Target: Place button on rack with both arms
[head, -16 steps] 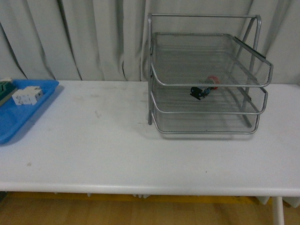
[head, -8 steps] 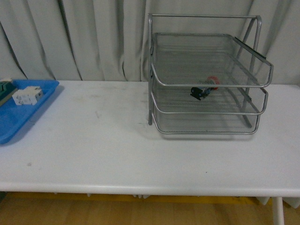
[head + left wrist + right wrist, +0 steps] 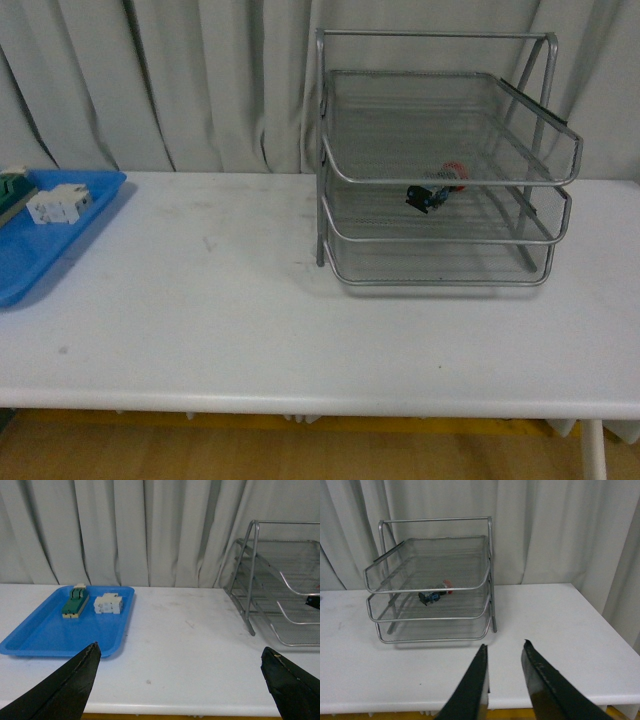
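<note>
Left claw (image 3: 180,680): fingers spread wide, nothing between them, hanging above the near edge of the table (image 3: 190,645), well back from everything. Right claw (image 3: 504,680): fingers close together with only a narrow gap, nothing held, also above the near table edge and well clear of the rack (image 3: 432,587). Neither arm shows in the front view. Button (image 3: 436,190) is already in the rack (image 3: 440,160), lying on its side on the middle tier, red cap toward the back, black and blue body toward the front, roughly mid-width and a bit toward the rack's right side. Right wrist view confirms it: button (image 3: 434,594) on the middle mesh shelf, under the top tier. Rack stands on the right half of the table (image 3: 250,310), three mesh tiers, tubular frame, open side facing the robot. Far left of the table: blue tray (image 3: 40,250) partly out of the front view. In the left wrist view the blue tray (image 3: 50,635) holds a green switch block (image 3: 75,602) and a white boxy component (image 3: 108,603), side by side near its back edge, close but apart. Grey curtain (image 3: 150,80) behind everything.
</note>
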Controlling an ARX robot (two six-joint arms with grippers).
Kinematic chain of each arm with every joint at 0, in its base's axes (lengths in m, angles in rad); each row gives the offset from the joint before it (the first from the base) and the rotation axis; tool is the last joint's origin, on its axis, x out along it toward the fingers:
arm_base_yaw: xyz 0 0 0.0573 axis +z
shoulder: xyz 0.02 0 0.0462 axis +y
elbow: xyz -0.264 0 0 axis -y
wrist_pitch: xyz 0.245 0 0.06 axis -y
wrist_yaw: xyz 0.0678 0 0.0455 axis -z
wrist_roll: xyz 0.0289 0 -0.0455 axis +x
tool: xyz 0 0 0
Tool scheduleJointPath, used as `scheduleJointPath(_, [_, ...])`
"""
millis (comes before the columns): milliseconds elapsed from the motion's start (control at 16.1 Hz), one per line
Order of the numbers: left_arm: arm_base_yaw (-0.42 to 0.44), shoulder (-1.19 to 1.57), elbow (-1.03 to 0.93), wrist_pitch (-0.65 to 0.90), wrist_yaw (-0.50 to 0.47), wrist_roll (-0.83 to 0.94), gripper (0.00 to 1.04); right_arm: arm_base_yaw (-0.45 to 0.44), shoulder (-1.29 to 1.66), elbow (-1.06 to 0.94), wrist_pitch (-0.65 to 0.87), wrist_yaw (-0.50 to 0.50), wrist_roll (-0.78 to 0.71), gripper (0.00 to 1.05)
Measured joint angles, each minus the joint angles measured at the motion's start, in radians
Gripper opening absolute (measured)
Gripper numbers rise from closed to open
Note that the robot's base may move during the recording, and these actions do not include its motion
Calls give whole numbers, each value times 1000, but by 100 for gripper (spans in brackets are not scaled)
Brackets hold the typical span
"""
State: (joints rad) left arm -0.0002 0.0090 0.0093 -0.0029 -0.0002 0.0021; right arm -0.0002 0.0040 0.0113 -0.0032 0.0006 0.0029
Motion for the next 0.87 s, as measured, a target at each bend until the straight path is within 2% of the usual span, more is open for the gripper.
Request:
scheduleJointPath(187, [0, 0, 0, 0, 0, 0, 98, 0, 0, 0, 0, 0, 0, 62])
scheduleJointPath(249, [0, 0, 0, 0, 0, 0, 98, 0, 0, 0, 0, 0, 0, 69])
scheduleJointPath(311, [0, 0, 0, 0, 0, 0, 98, 0, 0, 0, 0, 0, 0, 86])
scheduleJointPath(373, [0, 0, 0, 0, 0, 0, 98, 0, 0, 0, 0, 0, 0, 97])
scheduleJointPath(871, [0, 0, 0, 0, 0, 0, 98, 0, 0, 0, 0, 0, 0, 98])
